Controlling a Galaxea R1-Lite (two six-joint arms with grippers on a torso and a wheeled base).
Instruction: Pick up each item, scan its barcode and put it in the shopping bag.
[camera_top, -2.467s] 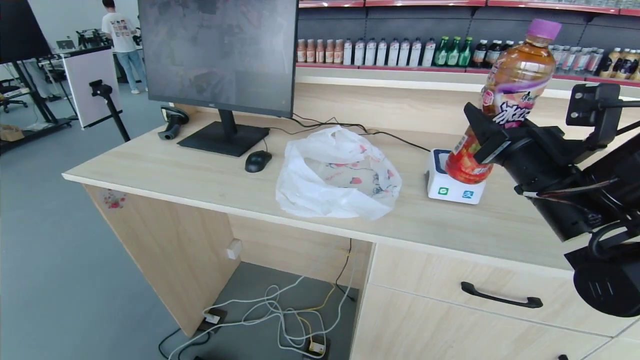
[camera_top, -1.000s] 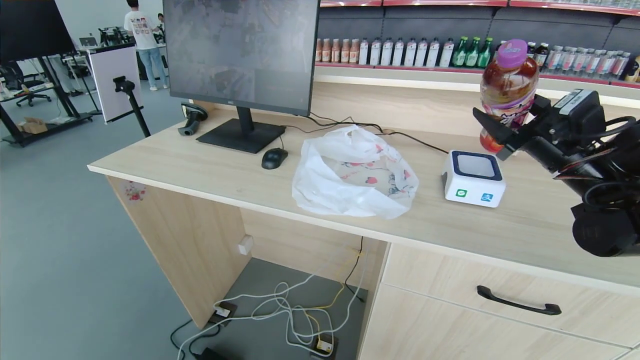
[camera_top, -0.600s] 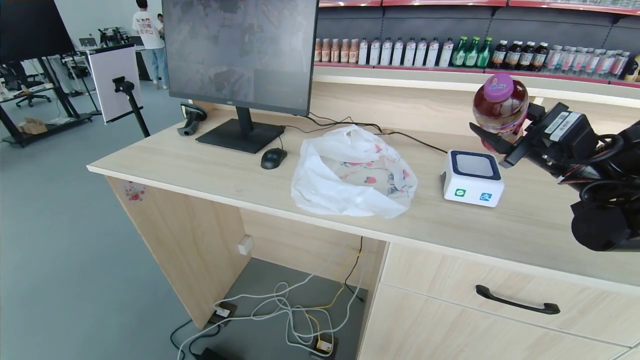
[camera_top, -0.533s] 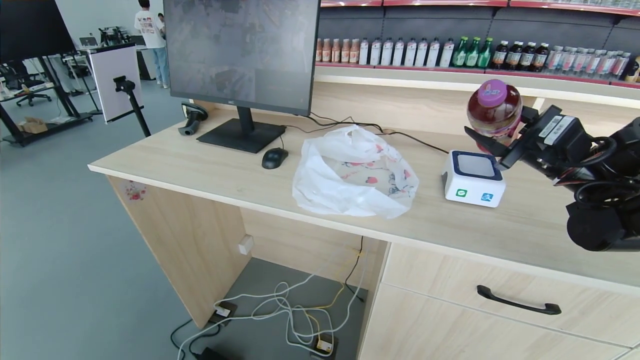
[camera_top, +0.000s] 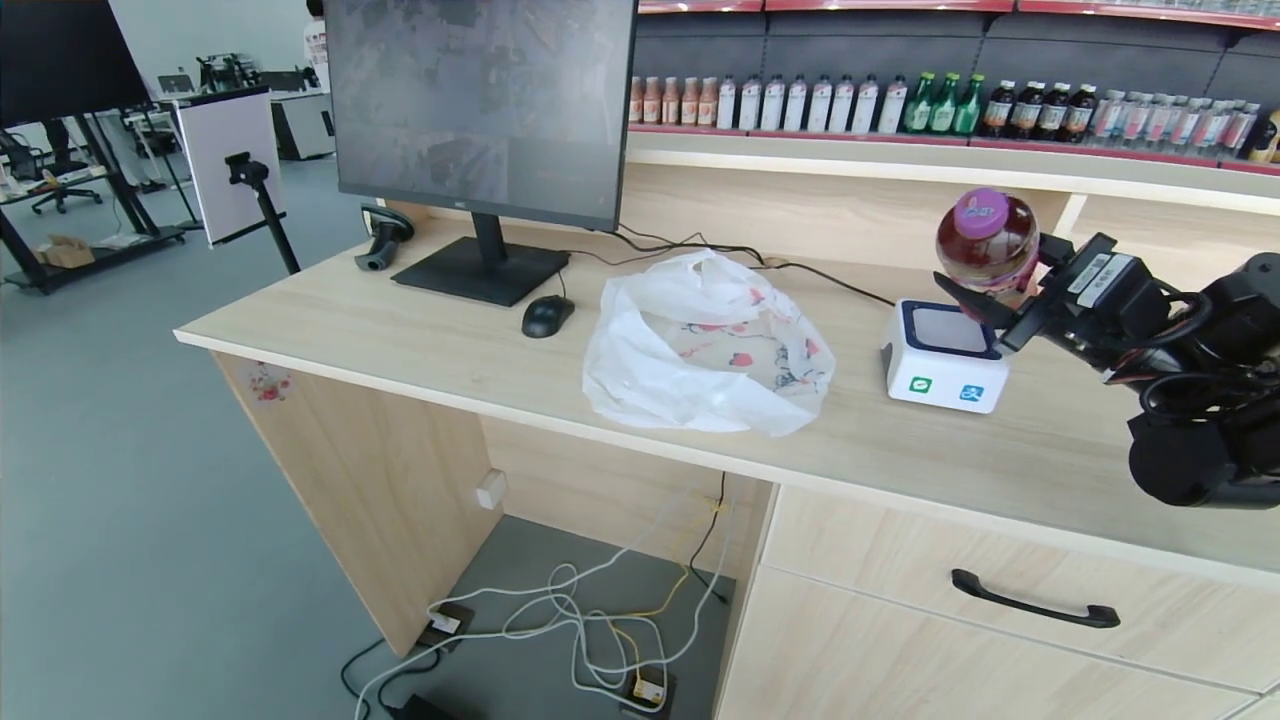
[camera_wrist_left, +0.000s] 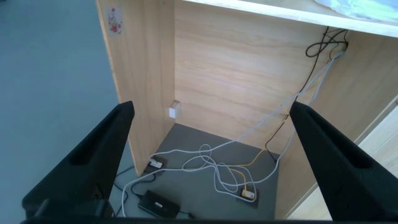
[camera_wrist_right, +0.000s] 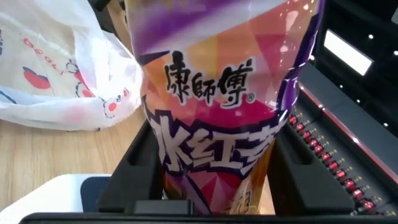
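Bottle (camera_top: 985, 240) clamped in right gripper (camera_top: 990, 288), tipped cap-forward just above scanner's (camera_top: 940, 372) far edge, probably to turn the label's barcode toward the window. Bag (camera_top: 705, 345) lies just left of scanner, ready for the drop. Left gripper (camera_wrist_left: 211, 155) spread apart, idle, well below scanner level.

A pale wood-grain tabletop (camera_top: 420, 345) carries a dark monitor (camera_top: 485, 100) on a black stand near its far left end. A black handheld scanner (camera_top: 381, 238) lies beside the stand, at the far left corner. A black mouse (camera_top: 547, 315) sits just in front of the stand. In the middle lies a crumpled white shopping bag (camera_top: 706, 345) with red prints, its mouth loosely open. To its right, apart from it, stands a white scanner box (camera_top: 943, 355) with a dark-framed window on top. Black cables (camera_top: 690, 248) trail along the back edge behind the bag.
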